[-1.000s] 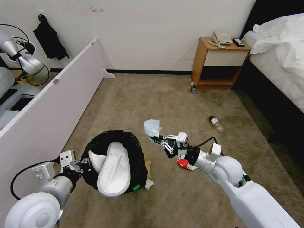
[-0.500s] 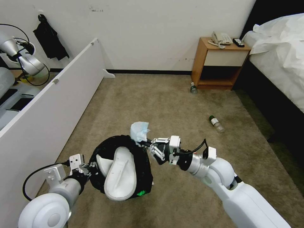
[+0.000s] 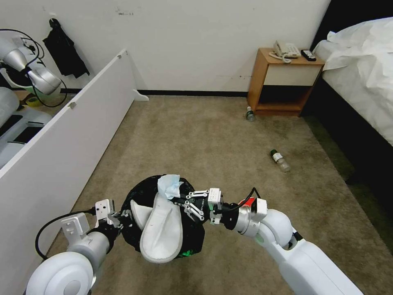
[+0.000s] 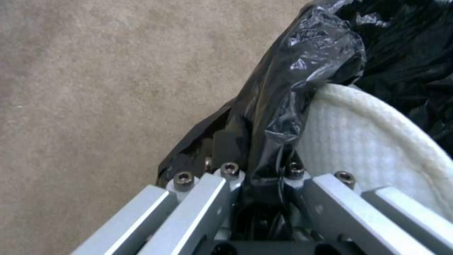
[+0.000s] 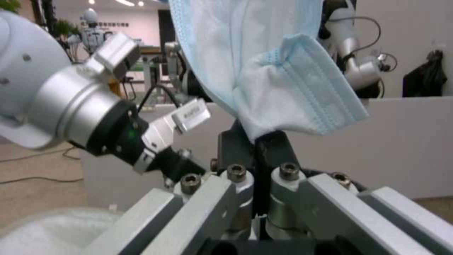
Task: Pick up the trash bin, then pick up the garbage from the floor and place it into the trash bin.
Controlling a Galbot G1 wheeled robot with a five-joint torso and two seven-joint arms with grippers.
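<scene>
1. Black crinkled liner covered the trash bin (image 3: pixel 163 217), held off the carpet floor (image 3: pixel 213 135) at the 6 o'clock side of the head view.
2. Left gripper (image 3: pixel 118 215) was at the bin's 9 o'clock rim, fingers (image 4: pixel 222 148) closed on the liner and rim.
3. Two white slippers (image 3: pixel 161 227) stuck out of the bin, one touching the left gripper's side.
4. Right gripper (image 3: pixel 178 200) reached in from 3 o'clock, fingers (image 5: pixel 271 148) pinched on a pale blue face mask (image 3: pixel 170 186) above the bin's mouth.
5. One bottle (image 3: pixel 280 159) lay on the floor toward 2 o'clock; another bottle (image 3: pixel 249 114) stood beside the nightstand (image 3: pixel 282 78).
</scene>
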